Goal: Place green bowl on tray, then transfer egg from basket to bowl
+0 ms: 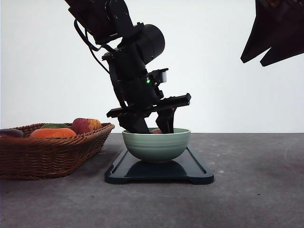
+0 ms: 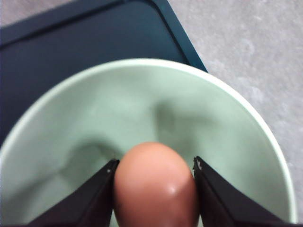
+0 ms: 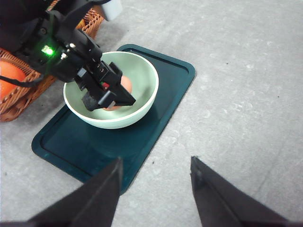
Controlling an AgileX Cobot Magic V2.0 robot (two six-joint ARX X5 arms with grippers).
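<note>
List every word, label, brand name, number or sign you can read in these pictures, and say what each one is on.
There is no text to read in any view.
The green bowl, the tray, the basket and the egg carry no writing.
The left hand, shut on the egg, shows a green light and a small red-and-green patch, but no letters or numbers.
The right hand is plain black.
</note>
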